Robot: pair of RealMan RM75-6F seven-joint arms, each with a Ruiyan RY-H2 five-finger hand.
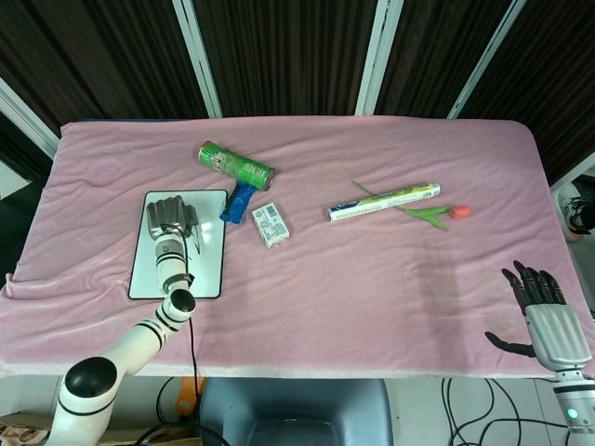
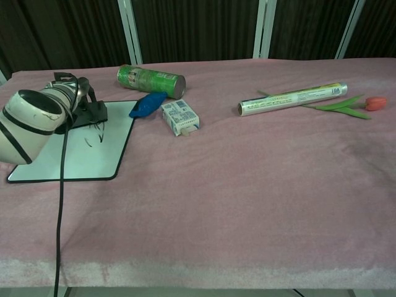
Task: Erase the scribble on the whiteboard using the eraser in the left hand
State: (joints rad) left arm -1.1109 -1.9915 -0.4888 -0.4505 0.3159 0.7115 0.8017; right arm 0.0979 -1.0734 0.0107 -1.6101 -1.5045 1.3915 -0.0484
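The whiteboard (image 1: pixel 149 274) lies flat at the left of the pink table. My left hand (image 1: pixel 169 216) rests over the board's far part and holds the dark eraser (image 2: pixel 94 112) pressed on the surface. In the chest view the left hand (image 2: pixel 69 91) is partly hidden behind my white forearm. Thin black scribble marks (image 2: pixel 93 133) show on the whiteboard (image 2: pixel 62 164) just in front of the eraser; in the head view the scribble (image 1: pixel 197 238) lies beside the hand. My right hand (image 1: pixel 537 299) hovers off the table's near right corner, fingers spread, holding nothing.
A green can (image 1: pixel 235 163) lies beyond the board, with a blue object (image 1: pixel 238 202) and a small box (image 1: pixel 271 224) to the board's right. A silver tube (image 1: pixel 384 201) and a tulip (image 1: pixel 437 214) lie mid-right. A black cable (image 2: pixel 60 204) hangs from my left arm.
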